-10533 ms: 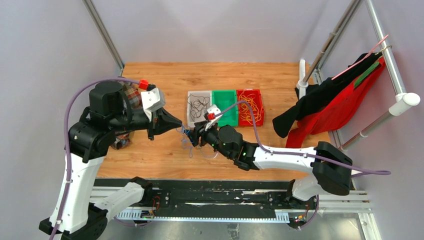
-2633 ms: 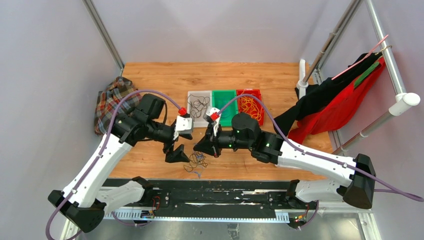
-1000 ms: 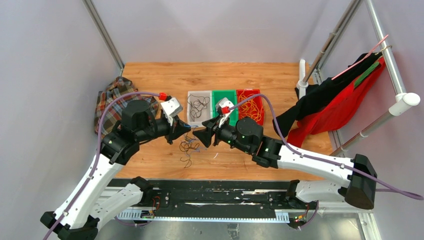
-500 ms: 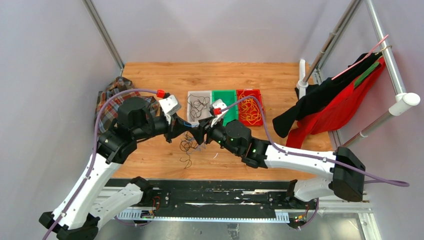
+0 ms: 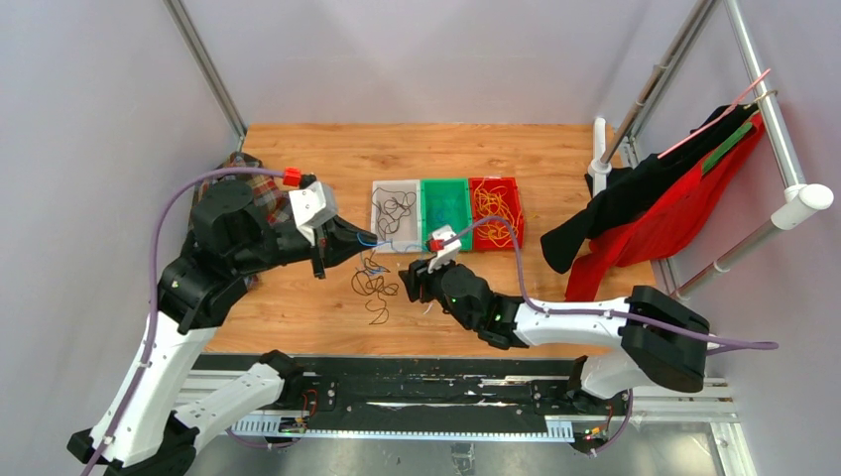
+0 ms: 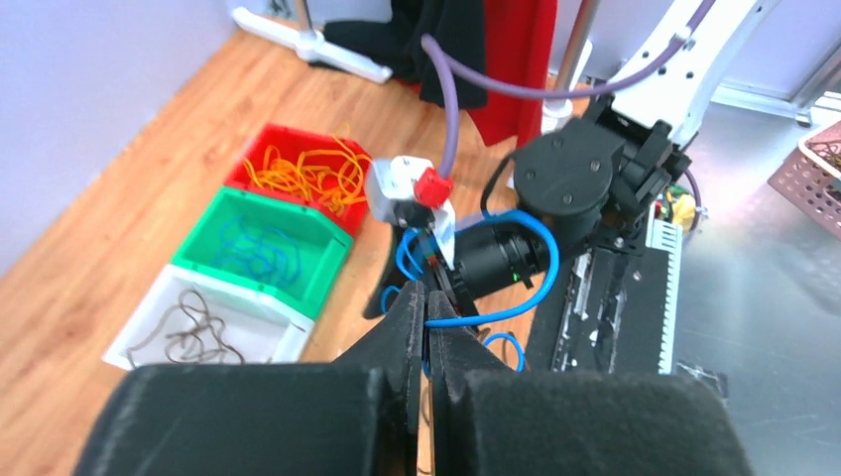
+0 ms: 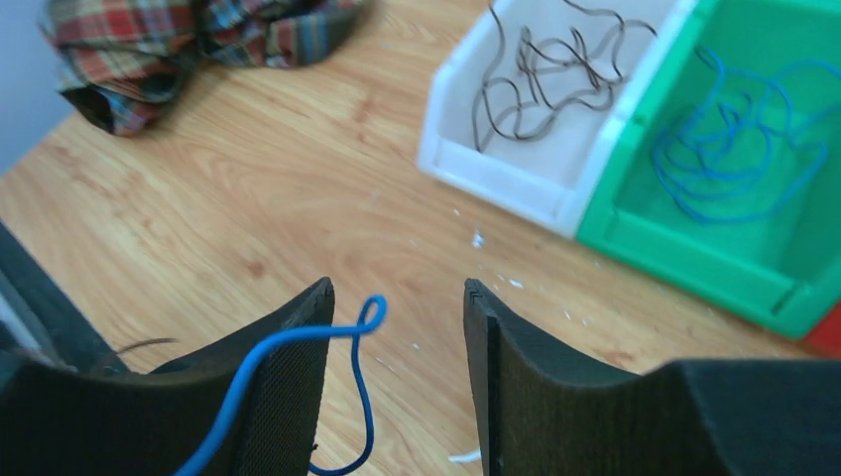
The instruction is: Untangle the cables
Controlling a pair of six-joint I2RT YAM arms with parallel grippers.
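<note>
One blue cable [image 6: 476, 320] is clamped between the closed fingers of the left gripper [image 6: 426, 315] and held above the table [image 5: 298, 317]. The jaws of the right gripper [image 7: 397, 297] are set apart. A loop of blue cable is seen against one of its fingers, ungripped. A tangle of black cables [image 5: 372, 286] hangs in the air below the left gripper. Sorted cables are contained in the white bin [image 7: 496, 178], green bin [image 7: 684, 253] and red bin [image 5: 517, 213] at mid-table.
</note>
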